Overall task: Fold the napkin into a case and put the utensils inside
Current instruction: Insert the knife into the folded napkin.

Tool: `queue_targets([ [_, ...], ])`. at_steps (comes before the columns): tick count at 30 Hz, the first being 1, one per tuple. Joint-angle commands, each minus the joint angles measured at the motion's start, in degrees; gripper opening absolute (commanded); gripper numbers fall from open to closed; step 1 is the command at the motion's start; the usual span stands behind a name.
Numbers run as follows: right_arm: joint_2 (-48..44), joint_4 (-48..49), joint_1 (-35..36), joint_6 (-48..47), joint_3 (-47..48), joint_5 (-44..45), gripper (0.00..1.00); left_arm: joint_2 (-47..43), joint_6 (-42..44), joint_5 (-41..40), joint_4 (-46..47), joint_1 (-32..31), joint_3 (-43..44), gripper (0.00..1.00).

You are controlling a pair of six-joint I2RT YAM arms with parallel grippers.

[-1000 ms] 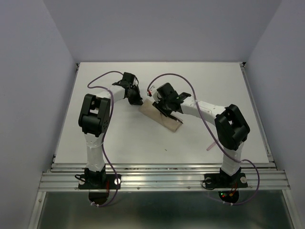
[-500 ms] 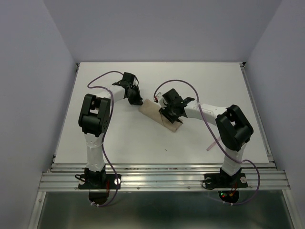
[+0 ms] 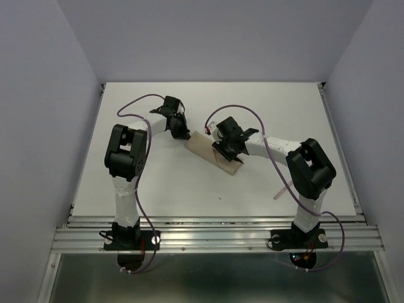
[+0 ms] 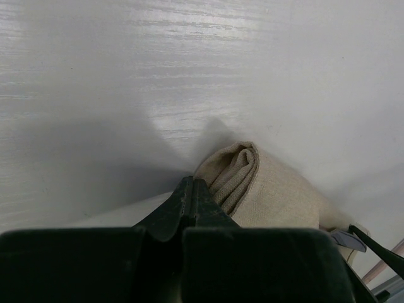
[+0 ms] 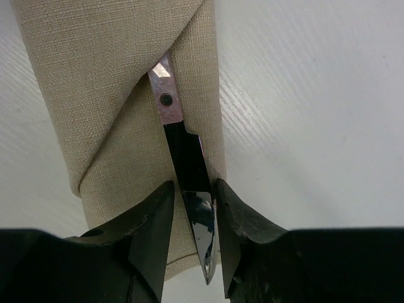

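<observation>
Item 1. Second utensil [image 3: 278, 194]: a thin pinkish piece lying loose on the white table [image 3: 189, 189], near the right arm's upright link and well apart from the cloth.

Item 2. Case [image 3: 199, 146]: beige-tan cloth folded to a narrow oblong, set aslant at mid-table, with a diagonal fold across its face.

Item 3. Utensil [image 5: 167, 101]: its pale pinkish handle, with one rivet, is tucked under the diagonal fold, and its silvery metal end sticks out toward the wrist camera.

Item 4. Right gripper [image 5: 194, 189]: it stands over the case and is closing on the utensil's metal end, one finger at each side.

Item 5. Left gripper [image 4: 189, 189]: clenched, nothing seen between the fingers. Its tip is against the case's rolled far-left end.
</observation>
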Motion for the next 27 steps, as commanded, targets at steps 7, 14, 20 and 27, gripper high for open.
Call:
queue_targets([
  [7, -1.20, 1.89, -0.34, 0.23, 0.15, -0.90, 0.33, -1.82, 0.72, 1.20, -0.13, -0.42, -0.10, 0.00],
  [14, -0.24, 1.45, -0.34, 0.15, 2.17, -1.96, 0.32, -0.94, 0.72, 1.37, -0.40, -0.68, 0.87, 0.00],
  [20, 0.73, 1.36, -0.34, 0.50, 4.36, -2.66, 0.32, -0.50, 0.72, 1.46, -0.57, -1.03, 1.49, 0.00],
  [27, 1.78, 1.36, -0.34, 1.90, 6.47, -3.54, 0.32, 0.03, 0.54, 1.64, -0.57, -1.47, 1.66, 0.00],
])
